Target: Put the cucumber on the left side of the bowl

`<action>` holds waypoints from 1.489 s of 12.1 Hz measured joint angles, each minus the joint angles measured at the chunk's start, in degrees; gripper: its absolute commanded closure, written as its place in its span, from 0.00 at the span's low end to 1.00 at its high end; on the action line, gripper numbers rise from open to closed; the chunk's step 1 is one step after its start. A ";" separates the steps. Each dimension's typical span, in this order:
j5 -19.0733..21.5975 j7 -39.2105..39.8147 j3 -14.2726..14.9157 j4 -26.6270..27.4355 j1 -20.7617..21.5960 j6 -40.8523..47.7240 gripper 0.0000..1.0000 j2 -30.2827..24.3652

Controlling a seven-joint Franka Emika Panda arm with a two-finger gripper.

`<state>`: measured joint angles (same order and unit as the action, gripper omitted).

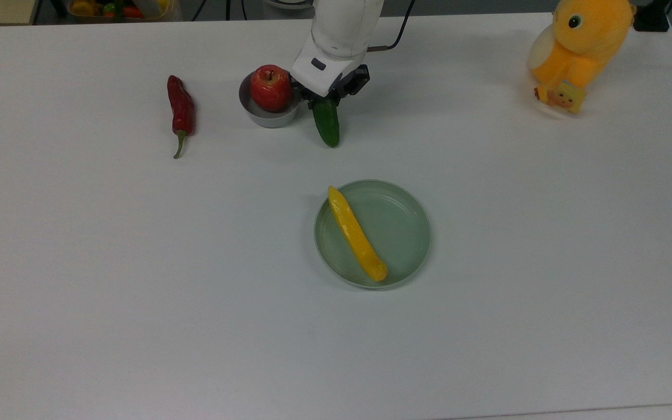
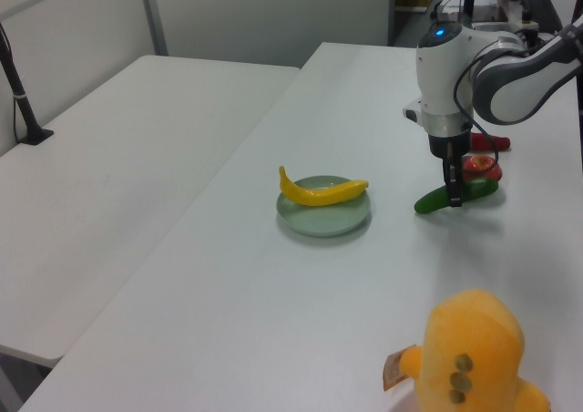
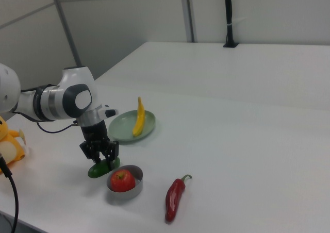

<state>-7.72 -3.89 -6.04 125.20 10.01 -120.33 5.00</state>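
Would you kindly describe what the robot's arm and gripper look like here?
The arm is made of rounded white shells with grey joint bands, and a small blue light glows on top of the wrist in the left view. The gripper is black, with two slim dark fingers. A thin black cable runs off behind the arm.

Cucumber (image 1: 327,123) far end hidden under wrist; plush toy (image 2: 474,357) cut off by edge

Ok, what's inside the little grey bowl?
A red apple sits in the bowl, filling most of it. The bowl's floor beneath the apple is covered, so anything under it can't be seen.
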 measured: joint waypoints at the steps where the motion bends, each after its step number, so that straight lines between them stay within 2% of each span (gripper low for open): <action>1: 0.00 -0.08 0.00 0.00 -0.02 0.00 0.35 0.00; 2: 0.00 -0.21 0.01 -0.01 -0.06 0.00 0.27 0.00; 3: 0.00 -0.25 0.01 -0.04 -0.09 0.00 0.26 -0.02; 5: 0.00 -0.87 0.01 -0.46 -0.09 0.00 0.15 -0.09; 10: 0.00 -1.25 0.01 -3.51 -0.11 0.81 0.12 -0.26; 11: 0.00 -1.40 0.01 -4.68 -0.15 1.73 0.06 -0.31; 13: 0.30 -1.69 0.06 -8.75 -0.26 5.84 0.00 -0.59; 15: 1.47 -1.92 0.07 -13.53 -0.46 10.67 0.00 -1.27; 18: 4.88 -1.99 0.34 -23.79 -1.96 20.85 0.00 -2.97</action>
<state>-2.84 -5.88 -5.70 101.40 8.05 -99.48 2.03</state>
